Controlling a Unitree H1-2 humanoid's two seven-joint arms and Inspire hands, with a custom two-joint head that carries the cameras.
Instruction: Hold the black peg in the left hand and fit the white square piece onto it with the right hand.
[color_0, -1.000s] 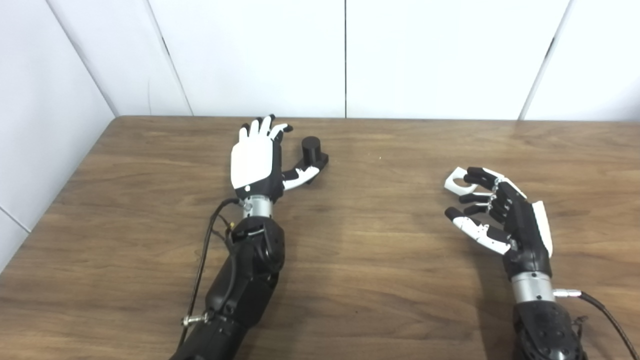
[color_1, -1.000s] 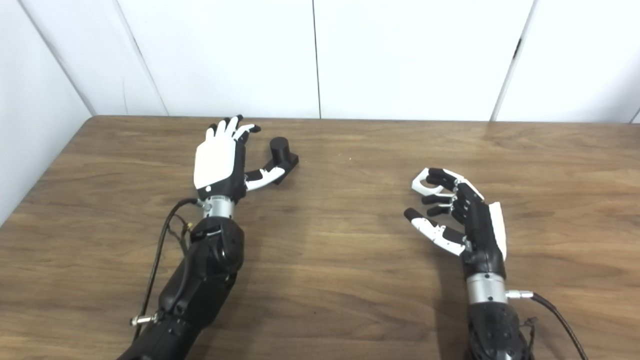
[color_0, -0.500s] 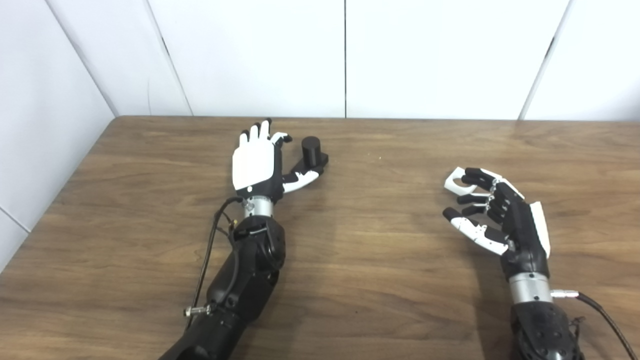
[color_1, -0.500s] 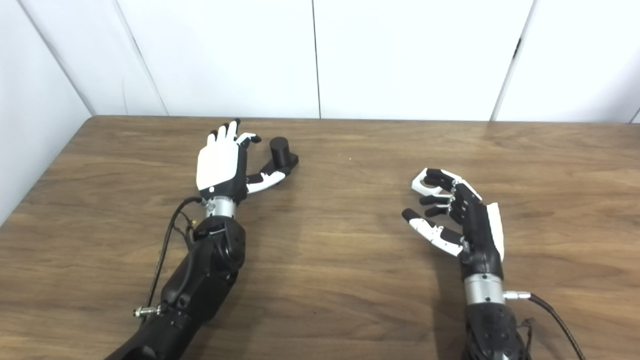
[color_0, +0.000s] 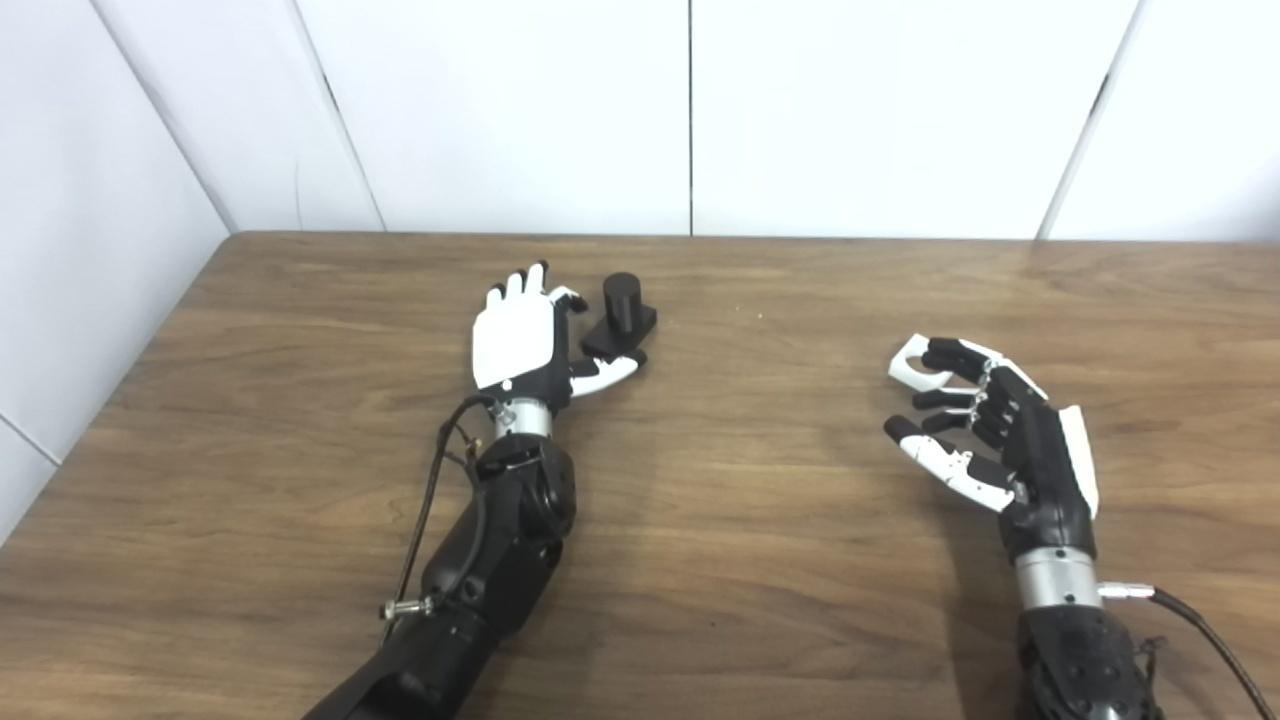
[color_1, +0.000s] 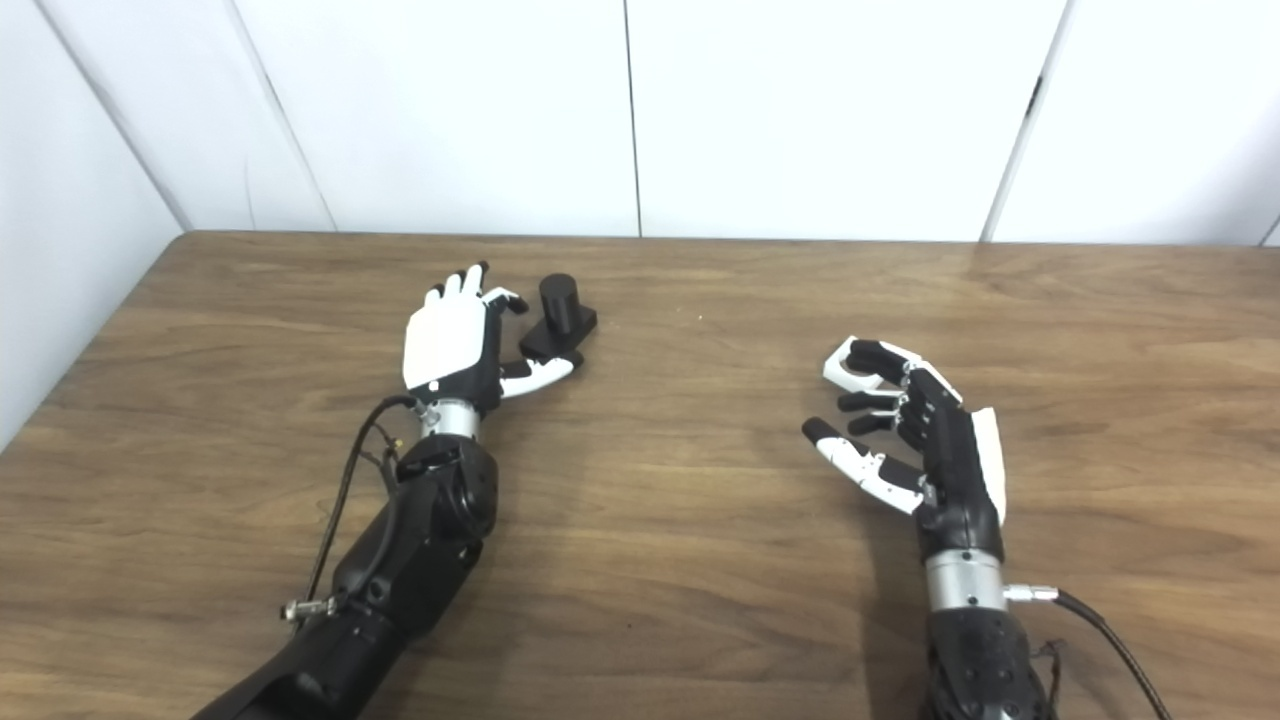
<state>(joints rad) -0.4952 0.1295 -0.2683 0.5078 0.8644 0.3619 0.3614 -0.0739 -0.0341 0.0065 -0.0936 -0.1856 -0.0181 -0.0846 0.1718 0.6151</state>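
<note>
Just beside the open left hand (color_0: 515, 335) stands the black peg (color_0: 621, 310).

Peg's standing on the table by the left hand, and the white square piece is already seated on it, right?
No. The white square piece is at the right hand, far from the peg, as the left eye view shows. The peg does stand on the table by the left hand.

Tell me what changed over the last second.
The left robot hand moved down beside the black peg, open, its thumb at the peg's base. The peg, the white square piece and the partly closed right robot hand stayed put.
</note>
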